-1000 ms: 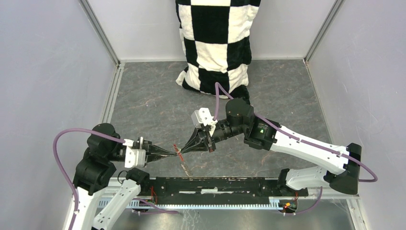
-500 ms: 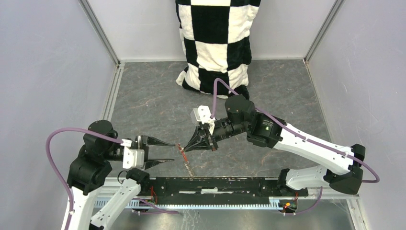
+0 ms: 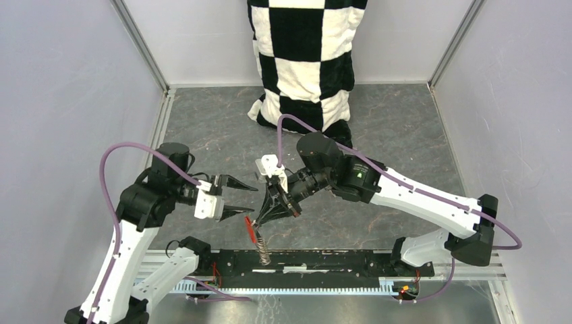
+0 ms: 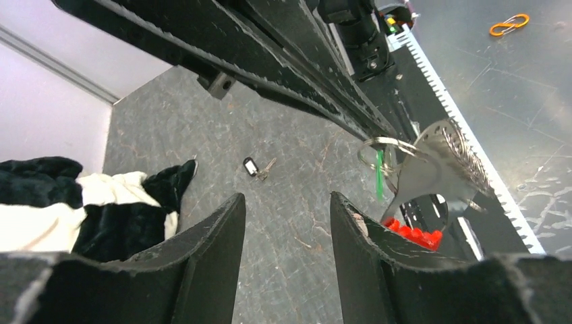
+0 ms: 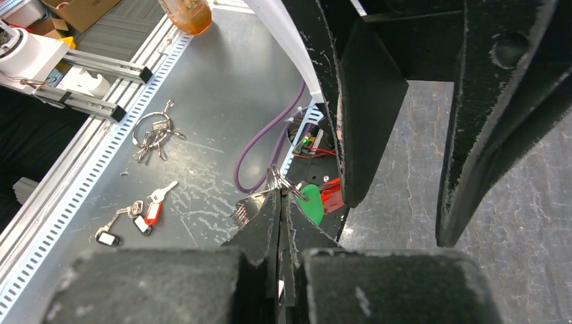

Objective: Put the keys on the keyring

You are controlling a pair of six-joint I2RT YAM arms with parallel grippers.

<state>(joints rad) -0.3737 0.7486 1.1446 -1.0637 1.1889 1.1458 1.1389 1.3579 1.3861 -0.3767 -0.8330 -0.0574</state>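
Observation:
My right gripper [image 3: 255, 221] is shut on the keyring [image 5: 278, 179], whose thin silvery ring sticks out past its tips [image 5: 278, 192]. The red tag [image 3: 251, 228] and the chain [image 3: 264, 255] hang below it. A green-tagged key [image 5: 310, 202] hangs at the ring, also seen as a green sliver [image 4: 380, 177] beside the ring [image 4: 388, 144]. My left gripper [image 3: 241, 196] stands open just left of it, nothing between its fingers [image 4: 287, 199]. The black-tagged key [image 4: 251, 166] lies on the grey floor near the cloth.
A black-and-white checkered cloth [image 3: 303, 61] stands at the back wall, its corner near the black key [image 4: 81, 202]. A black rail [image 3: 303, 260] runs along the near edge. Beyond it lie spare keys [image 5: 154, 131] and an orange carabiner [image 4: 509, 25].
My left gripper has opened, let go of the keyring and moved a little toward the back wall. The right gripper, still shut on the ring, has turned a little, with the tag hanging.

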